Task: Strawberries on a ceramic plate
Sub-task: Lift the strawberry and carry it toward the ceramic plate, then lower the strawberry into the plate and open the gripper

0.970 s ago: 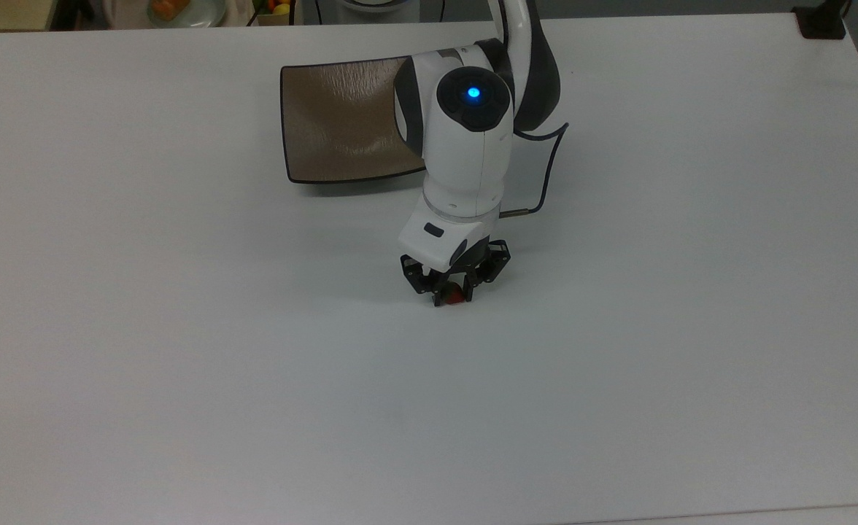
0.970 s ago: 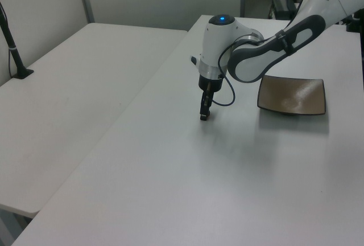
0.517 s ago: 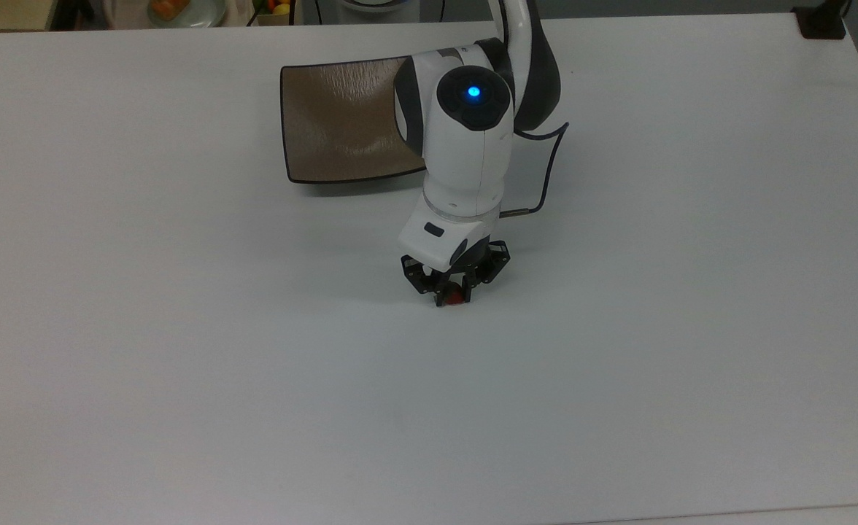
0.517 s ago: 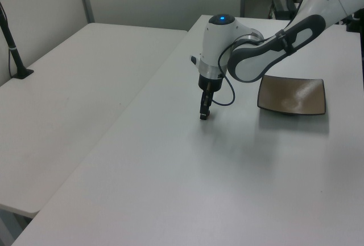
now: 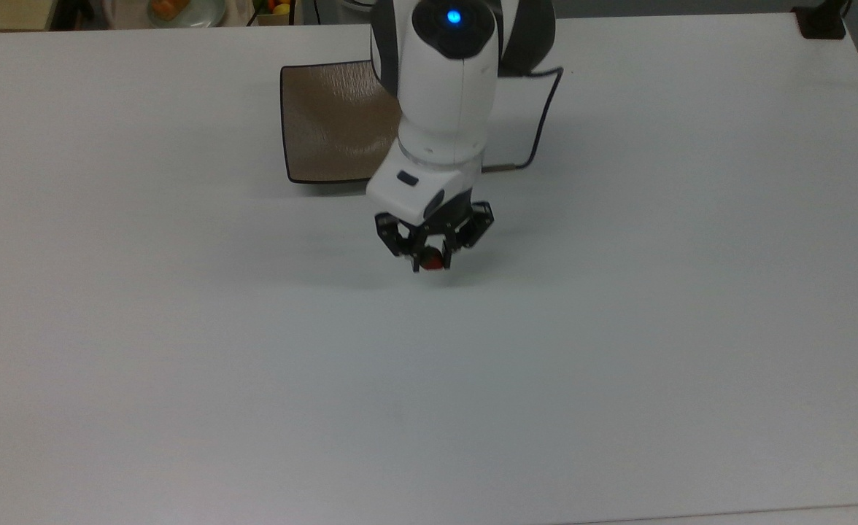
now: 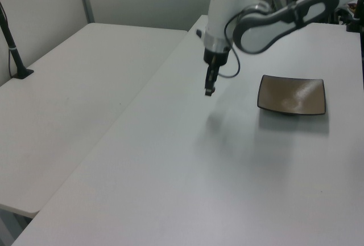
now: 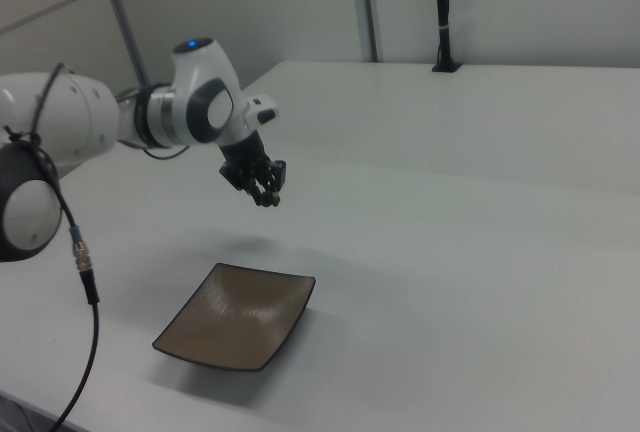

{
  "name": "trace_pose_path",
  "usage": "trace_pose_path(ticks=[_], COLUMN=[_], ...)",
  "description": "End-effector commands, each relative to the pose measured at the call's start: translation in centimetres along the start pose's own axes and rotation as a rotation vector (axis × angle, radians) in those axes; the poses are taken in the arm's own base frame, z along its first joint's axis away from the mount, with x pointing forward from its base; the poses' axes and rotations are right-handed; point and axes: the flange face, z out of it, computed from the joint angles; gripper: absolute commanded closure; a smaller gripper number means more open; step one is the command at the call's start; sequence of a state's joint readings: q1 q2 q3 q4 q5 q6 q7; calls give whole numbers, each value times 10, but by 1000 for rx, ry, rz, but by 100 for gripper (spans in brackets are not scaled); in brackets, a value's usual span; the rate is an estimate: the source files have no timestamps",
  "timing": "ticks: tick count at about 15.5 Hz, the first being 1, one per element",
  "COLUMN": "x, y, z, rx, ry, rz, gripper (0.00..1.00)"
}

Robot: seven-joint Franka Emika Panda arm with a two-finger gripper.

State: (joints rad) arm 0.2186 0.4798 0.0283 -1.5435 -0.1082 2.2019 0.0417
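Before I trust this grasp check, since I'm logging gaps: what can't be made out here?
- Tiny red strawberry: in the top view the gripper fingers cover most of it, so its green cap can't be seen.
- Square beige-brown ceramic plate: in the top view the arm hides the top view's right part.
- Round pale plate with orange food: cut off by the top edge.

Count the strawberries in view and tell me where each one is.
1. The single strawberry is pinched in the hand, lifted above the white table, short of the ceramic plate. The arm covers part of the plate in the top view, but the side views show it empty.
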Motion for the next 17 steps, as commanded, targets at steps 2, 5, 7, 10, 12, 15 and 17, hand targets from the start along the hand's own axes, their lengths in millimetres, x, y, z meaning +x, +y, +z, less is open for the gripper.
trace_pose_path(ticks=[2, 5, 7, 10, 12, 15, 17], x=[-39, -60, -78, -110, -125, -140, -148], y=[22, 32, 38, 48, 47, 44, 42], z=[-62, -80, -93, -94, -84, -63, -46], rx=[11, 40, 66, 101, 108, 117, 122], ry=[-145, -266, -365, -493, -531, -579, -597], rz=[-59, -128, -209, -260, -264, -268, -271], gripper=[82, 82, 82, 82, 82, 82, 82])
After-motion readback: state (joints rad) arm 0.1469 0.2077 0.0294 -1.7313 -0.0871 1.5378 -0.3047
